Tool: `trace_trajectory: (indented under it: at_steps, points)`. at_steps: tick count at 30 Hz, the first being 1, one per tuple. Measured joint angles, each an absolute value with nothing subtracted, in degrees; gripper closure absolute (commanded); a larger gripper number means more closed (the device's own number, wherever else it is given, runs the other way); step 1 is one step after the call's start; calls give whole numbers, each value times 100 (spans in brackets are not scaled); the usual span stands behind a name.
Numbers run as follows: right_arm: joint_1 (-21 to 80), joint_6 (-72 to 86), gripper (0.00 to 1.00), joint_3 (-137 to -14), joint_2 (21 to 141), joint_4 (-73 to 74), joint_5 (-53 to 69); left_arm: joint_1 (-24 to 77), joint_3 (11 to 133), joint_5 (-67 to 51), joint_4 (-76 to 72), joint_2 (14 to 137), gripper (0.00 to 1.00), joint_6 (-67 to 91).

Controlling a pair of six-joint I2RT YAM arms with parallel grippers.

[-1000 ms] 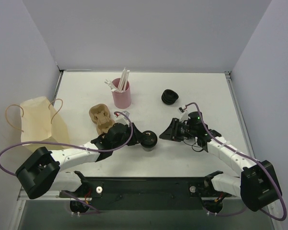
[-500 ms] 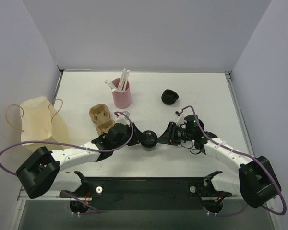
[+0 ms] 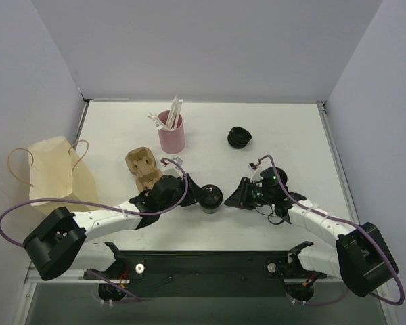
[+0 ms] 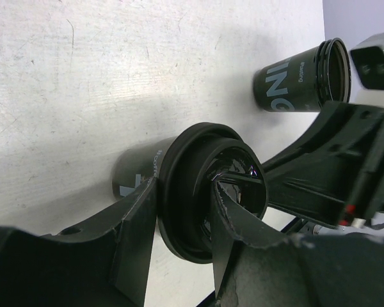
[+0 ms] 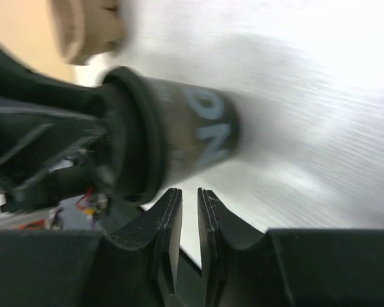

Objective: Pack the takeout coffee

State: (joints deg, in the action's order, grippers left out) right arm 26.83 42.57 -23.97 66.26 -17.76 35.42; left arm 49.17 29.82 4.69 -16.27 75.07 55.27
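Observation:
A black takeout coffee cup [image 3: 211, 198] with a black lid stands at the table's front middle. My left gripper [image 3: 204, 196] is shut on its rim: in the left wrist view [image 4: 184, 192], one finger is outside the cup [image 4: 131, 173] and one lies across the lid's recess. My right gripper [image 3: 239, 196] sits just right of the cup, apart from it. In the right wrist view [image 5: 190, 192] its jaws are almost together and hold nothing, with the cup [image 5: 198, 137] in front of them. A second, lidless black cup [image 4: 294, 80] stands at the back right.
A brown pulp cup carrier [image 3: 143, 167] lies left of the cup. A tan paper bag [image 3: 57, 172] with handles sits at the far left. A pink holder with straws [image 3: 171, 132] stands at the back.
My right gripper moved left up to the cup half a second ago and has since drawn back to the right. My left gripper has kept hold of the cup in place.

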Motion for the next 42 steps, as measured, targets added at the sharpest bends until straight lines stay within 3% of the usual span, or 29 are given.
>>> trace_trajectory:
  at_steps: [10, 18, 21, 27, 28, 31, 42]
  points:
    - [2860, 4001, 79, -1756, 6608, -1050, 2539, 4980, 2978, 493, -1833, 7609, 60, 5555]
    - [2860, 3479, 74, -2611, 5789, -128, 2561, 5013, 3570, 513, -821, 7601, 53, 5435]
    - [2860, 3306, 68, -3020, 5610, 158, 2604, 5015, 3903, 513, -174, 7585, 49, 5323]
    - [2871, 3035, 45, -3575, 5428, 873, 2600, 4873, 4576, 534, 1192, 7555, 37, 4869]
    - [2888, 3009, 39, -3656, 5424, 952, 2585, 4834, 4661, 537, 1374, 7550, 26, 4810]
    - [2943, 2867, 32, -3994, 5443, 1278, 2488, 4665, 4917, 510, 1841, 7478, 20, 4584]
    - [3671, 2543, 23, -4991, 5990, 1872, 1664, 4117, 5181, 266, 2519, 6595, 16, 3964]
